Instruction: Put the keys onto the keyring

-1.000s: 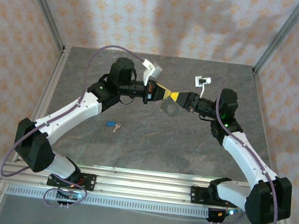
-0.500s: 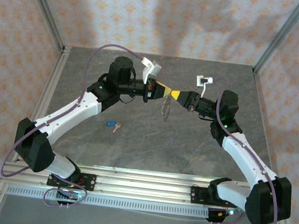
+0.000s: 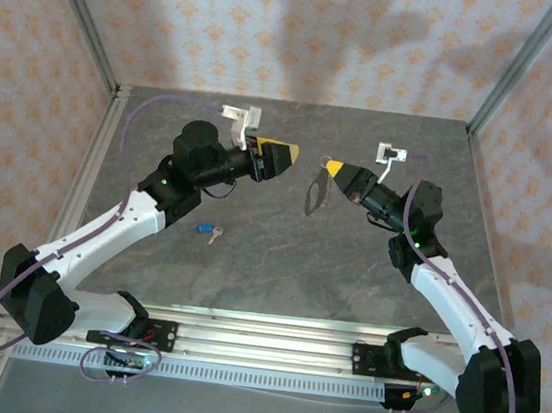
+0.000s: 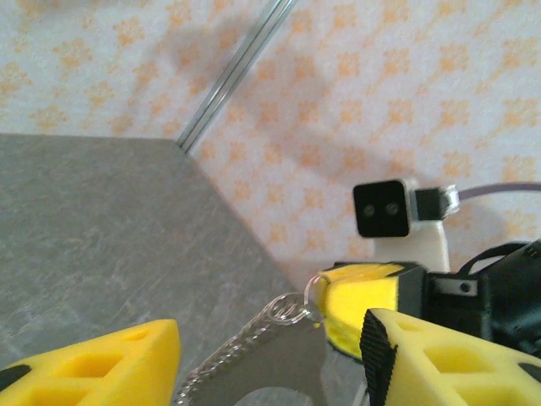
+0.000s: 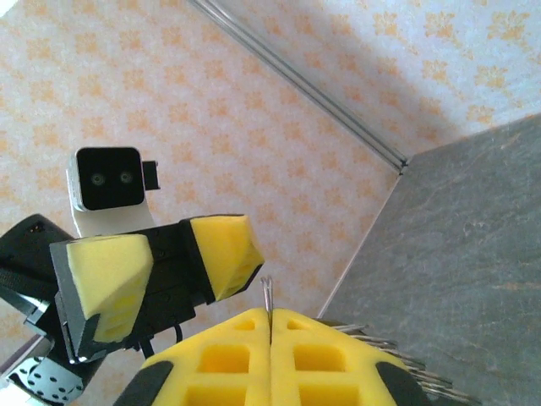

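Note:
A small key (image 3: 207,229) with a blue head lies on the grey table, in front of the left arm. The keyring (image 3: 315,193) hangs in the air above the table's middle, and my right gripper (image 3: 333,166) is shut on its top. In the right wrist view the thin wire ring (image 5: 267,296) sticks up from between the closed yellow fingers (image 5: 228,359). My left gripper (image 3: 277,153) is open, a short way left of the keyring and apart from it. In the left wrist view the keyring's wire loop and flat metal tag (image 4: 283,359) hang between my spread left fingers (image 4: 93,364).
The grey table (image 3: 279,267) is walled by patterned panels with metal posts at the back corners (image 3: 119,87). An aluminium rail (image 3: 261,331) runs along the near edge by the arm bases.
My left gripper has opened, let go of the keyring and drawn back to the left. The right gripper stays shut on the keyring, which now hangs from it alone.

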